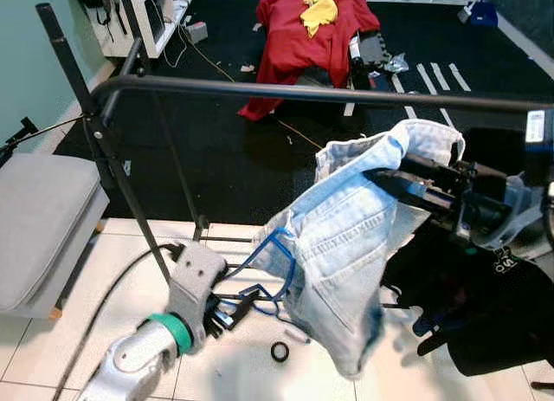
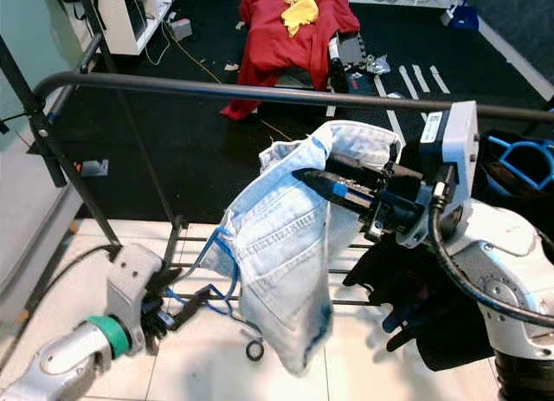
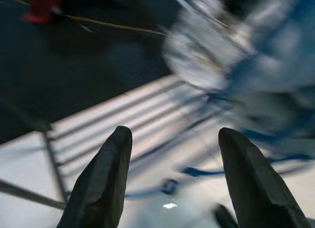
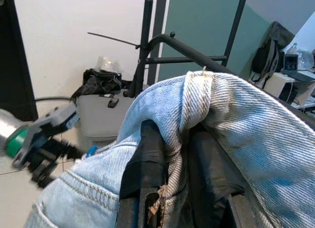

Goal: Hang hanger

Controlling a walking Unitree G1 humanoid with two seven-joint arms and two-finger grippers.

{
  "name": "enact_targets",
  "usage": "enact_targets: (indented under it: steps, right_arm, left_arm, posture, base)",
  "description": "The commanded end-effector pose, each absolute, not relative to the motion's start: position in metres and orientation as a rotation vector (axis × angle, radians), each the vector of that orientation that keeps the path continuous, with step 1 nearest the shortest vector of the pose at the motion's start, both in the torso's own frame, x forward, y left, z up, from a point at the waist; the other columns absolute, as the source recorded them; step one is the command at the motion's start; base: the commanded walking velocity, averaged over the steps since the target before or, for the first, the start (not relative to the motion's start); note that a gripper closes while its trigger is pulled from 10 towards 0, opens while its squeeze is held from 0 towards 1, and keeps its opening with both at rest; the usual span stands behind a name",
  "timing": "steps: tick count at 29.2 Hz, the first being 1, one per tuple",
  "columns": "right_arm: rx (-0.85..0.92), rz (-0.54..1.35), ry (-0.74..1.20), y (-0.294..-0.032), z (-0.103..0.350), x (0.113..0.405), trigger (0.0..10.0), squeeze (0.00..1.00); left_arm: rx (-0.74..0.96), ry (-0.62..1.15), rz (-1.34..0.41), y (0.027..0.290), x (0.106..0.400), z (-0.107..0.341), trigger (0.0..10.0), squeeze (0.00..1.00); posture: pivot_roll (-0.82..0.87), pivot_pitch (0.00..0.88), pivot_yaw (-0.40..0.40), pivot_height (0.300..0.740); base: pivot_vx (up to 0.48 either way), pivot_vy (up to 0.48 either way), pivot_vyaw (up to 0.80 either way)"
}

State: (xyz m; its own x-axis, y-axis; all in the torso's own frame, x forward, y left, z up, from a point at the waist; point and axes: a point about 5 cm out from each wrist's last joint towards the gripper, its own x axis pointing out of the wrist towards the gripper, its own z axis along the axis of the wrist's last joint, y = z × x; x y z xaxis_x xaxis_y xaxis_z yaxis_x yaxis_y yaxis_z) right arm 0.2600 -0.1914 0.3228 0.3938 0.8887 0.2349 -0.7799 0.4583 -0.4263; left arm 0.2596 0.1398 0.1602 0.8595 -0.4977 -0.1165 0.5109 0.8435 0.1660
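Note:
A light blue denim garment (image 1: pixel 346 245) hangs from my right gripper just below the black rack rail (image 1: pixel 286 92), a blue hanger partly tucked into it. My right gripper (image 1: pixel 379 177) comes in from the right and is shut on the garment's upper fold; the right wrist view has denim (image 4: pixel 206 105) pinched between its fingers (image 4: pixel 147 154). My left gripper (image 1: pixel 232 311) is low at the left, by the hanger's lower loop. In the left wrist view its fingers (image 3: pixel 106 174) stand open with nothing between them, the blurred denim (image 3: pixel 221 60) beyond.
The rack's slanted post (image 1: pixel 104 150) and floor bars (image 1: pixel 225 239) stand close to the left arm. A grey seat (image 1: pixel 39 219) is at the left. Dark clothes (image 1: pixel 493 314) lie low on the right. A red cloth (image 1: pixel 307 29) lies on the black carpet; a small black ring (image 1: pixel 280 352) on the tiles.

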Motion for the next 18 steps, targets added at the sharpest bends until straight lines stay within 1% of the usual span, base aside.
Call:
enact_targets:
  steps: [1,4,5,6,7,8,10,11,12,18]
  right_arm:
    - [-0.26,1.084,-0.542,-0.194,0.337,0.252,0.0,0.0]
    - [-0.251,1.086,-0.555,-0.194,0.339,0.251,0.0,0.0]
    - [-0.232,1.099,-0.572,-0.192,0.341,0.251,0.0,0.0]
    - [-0.232,1.099,-0.572,-0.192,0.341,0.251,0.0,0.0]
    - [-0.227,1.107,-0.579,-0.19,0.342,0.251,0.0,0.0]
    - [-0.219,1.115,-0.588,-0.189,0.344,0.251,0.0,0.0]
    - [-0.214,1.119,-0.592,-0.188,0.344,0.251,0.0,0.0]
    - [-0.207,1.126,-0.6,-0.188,0.346,0.25,0.0,0.0]
    - [-0.205,1.128,-0.603,-0.188,0.347,0.25,0.0,0.0]
    - [-0.197,1.135,-0.612,-0.187,0.35,0.249,0.0,0.0]
  left_arm:
    - [0.231,0.07,-0.501,0.148,0.257,0.157,10.0,0.0]
    - [0.219,0.078,-0.502,0.151,0.255,0.157,10.0,0.0]
    - [0.235,0.075,-0.504,0.149,0.254,0.152,4.3,0.0]
    - [0.235,0.075,-0.504,0.149,0.254,0.152,4.3,0.0]
    - [0.21,0.073,-0.512,0.143,0.253,0.15,2.0,0.0]
    - [0.176,0.07,-0.528,0.137,0.252,0.149,0.0,0.0]
    - [0.151,0.066,-0.537,0.133,0.251,0.149,0.0,0.0]
    - [0.105,0.053,-0.541,0.125,0.252,0.149,0.0,0.0]
    - [0.091,0.046,-0.534,0.123,0.253,0.149,0.0,0.0]
    - [0.041,0.028,-0.534,0.118,0.256,0.153,0.0,0.0]
  posture:
    - [-0.14,0.188,0.069,0.74]
    - [-0.14,0.188,0.069,0.74]
    - [-0.13,0.185,0.068,0.74]
    - [-0.13,0.185,0.068,0.74]
    - [-0.13,0.184,0.067,0.74]
    - [-0.13,0.182,0.063,0.74]
    - [-0.13,0.182,0.063,0.74]
    - [-0.13,0.18,0.061,0.74]
    - [-0.13,0.18,0.061,0.74]
    - [-0.13,0.179,0.059,0.74]
  base:
    - [0.0,0.0,0.0]
    - [0.0,0.0,0.0]
    - [0.0,0.0,0.0]
    - [0.0,0.0,0.0]
    - [0.0,0.0,0.0]
    - [0.0,0.0,0.0]
    - [0.0,0.0,0.0]
    - [0.0,0.0,0.0]
    - [0.0,0.0,0.0]
    - [0.0,0.0,0.0]
